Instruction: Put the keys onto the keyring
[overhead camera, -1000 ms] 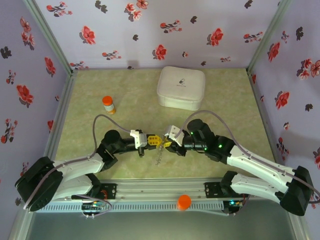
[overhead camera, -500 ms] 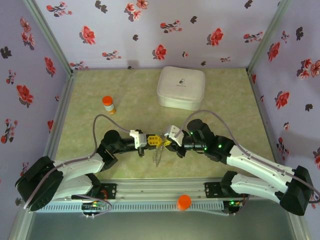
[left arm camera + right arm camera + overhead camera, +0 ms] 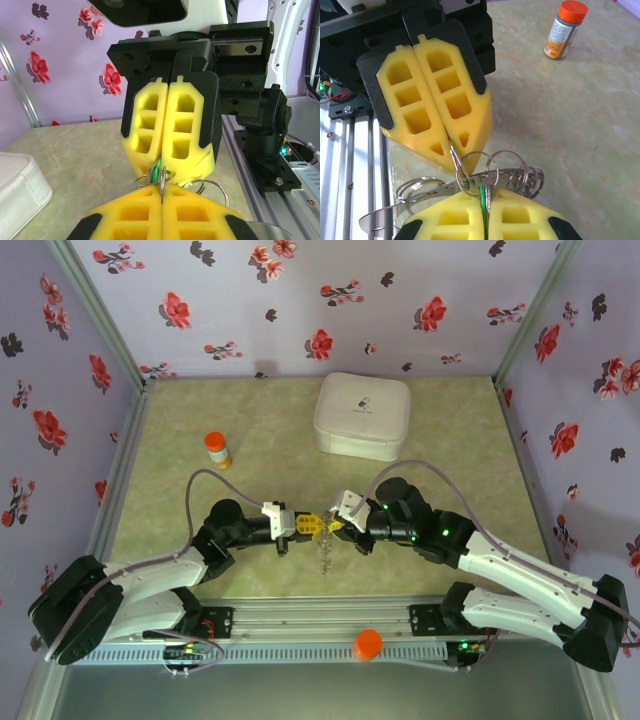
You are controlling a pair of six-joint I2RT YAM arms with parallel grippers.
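My two grippers meet tip to tip over the near middle of the table. The left gripper (image 3: 311, 527) (image 3: 162, 188) is shut on a small metal ring of the keyring (image 3: 470, 177), a thin grey metal loop strung with several small split rings. The keyring (image 3: 323, 553) dangles below the fingertips. The right gripper (image 3: 331, 527) (image 3: 484, 194) is shut on a green-headed key (image 3: 482, 192). That key (image 3: 159, 172) sits right against the ring, its shaft hidden between the pads. I cannot tell whether it is threaded on.
A white zip case (image 3: 362, 415) (image 3: 20, 190) lies at the back centre. An orange-capped bottle (image 3: 217, 449) (image 3: 565, 30) stands to the left. An orange round cap (image 3: 368, 643) rests on the front rail (image 3: 320, 625). Flowered walls enclose the table.
The right gripper's jaws have closed on the green key. The dangling keyring swung right under the fingertips. Both grippers shifted slightly in height.
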